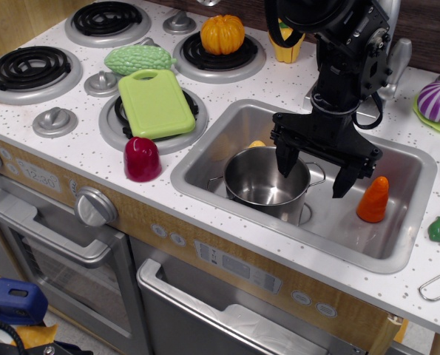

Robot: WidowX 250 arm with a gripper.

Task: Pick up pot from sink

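The pot (260,183) is a small shiny steel round pot with thin wire side handles, standing upright in the left half of the sink (397,244). My gripper (316,171) hangs over the sink with its fingers pointing down and spread wide, open and empty. Its left finger (286,161) hovers above the pot's opening, near the right rim; its right finger (347,181) is outside the pot, to the right. A bit of something yellow shows behind the pot.
An orange carrot (373,200) stands in the sink's right part. A dark red pepper (142,158) sits on the counter left of the sink. A green cutting board (154,102) lies on a burner. The faucet (397,66) stands behind the sink.
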